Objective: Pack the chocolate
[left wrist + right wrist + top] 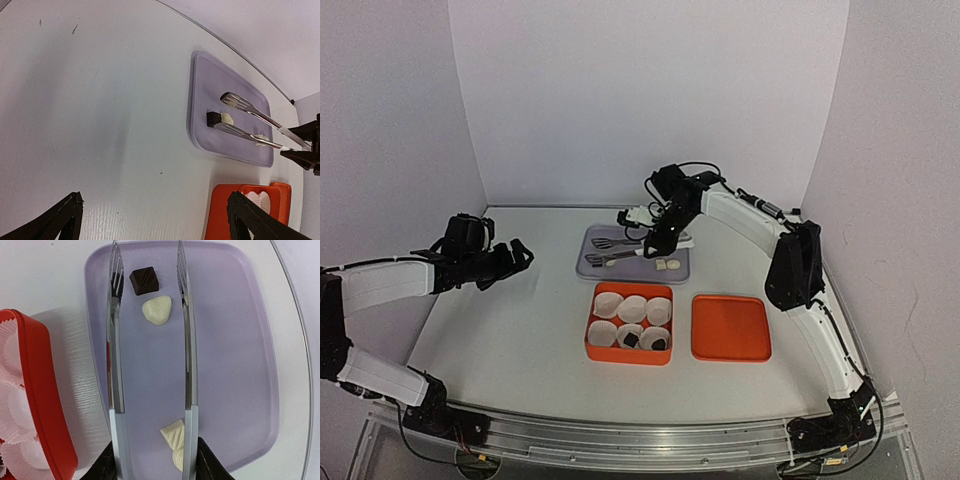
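My right gripper (pixel 156 462) is shut on the handles of metal tongs (pixel 114 340), whose two arms stand apart over the lilac tray (pixel 235 365). Between the tong tips lie a dark chocolate cube (pixel 144 280) and a cream piece (pixel 157 309). Two more cream pieces (pixel 174 434) lie near my fingers. The orange box (pixel 592 345) holds white paper cups; two front cups hold dark chocolates (pixel 631 341). My left gripper (pixel 515 258) is open and empty above the bare table, left of the tray.
The orange square lid (pixel 730 327) lies flat right of the box. The box's rim (pixel 40 390) is just in front of the tray. White walls close in the table on three sides.
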### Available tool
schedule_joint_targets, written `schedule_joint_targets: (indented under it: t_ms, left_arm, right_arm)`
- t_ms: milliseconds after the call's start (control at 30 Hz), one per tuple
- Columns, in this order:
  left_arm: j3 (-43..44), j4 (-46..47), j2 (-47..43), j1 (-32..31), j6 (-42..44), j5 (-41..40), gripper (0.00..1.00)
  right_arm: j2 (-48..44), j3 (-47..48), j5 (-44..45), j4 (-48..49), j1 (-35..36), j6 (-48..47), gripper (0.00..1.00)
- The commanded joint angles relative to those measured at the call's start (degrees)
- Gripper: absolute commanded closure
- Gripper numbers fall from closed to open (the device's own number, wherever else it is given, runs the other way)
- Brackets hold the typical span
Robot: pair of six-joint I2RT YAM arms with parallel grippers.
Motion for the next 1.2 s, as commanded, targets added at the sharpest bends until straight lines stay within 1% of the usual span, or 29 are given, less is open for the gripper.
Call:
schedule_joint_targets:
  t_ms: [0, 533, 967, 1167]
  left_arm:
    - [-0.2, -0.5, -0.8, -0.1, -0.5, -0.8, 0.0]
    - [0.0, -0.2, -0.1, -0.1, -0.7, -0.3, 0.0]
    - [0.2, 0.0, 0.4, -0.1, -0.9, -0.1, 0.0]
    - [0.1, 0.1, 0.4, -0.1, -0.9, -0.1, 0.0]
  right_arm:
    - [1.1, 2.9, -3.0, 1.5, -0.3, -0.2, 0.58]
    - [2.4, 3.2, -0.8, 1.8, -0.4, -1.3, 0.6]
    - [2.1, 3.0, 0.6, 1.8, -0.6, -1.6, 0.69]
    - [2.0, 3.2, -0.1, 2.0, -0.6, -1.6, 0.75]
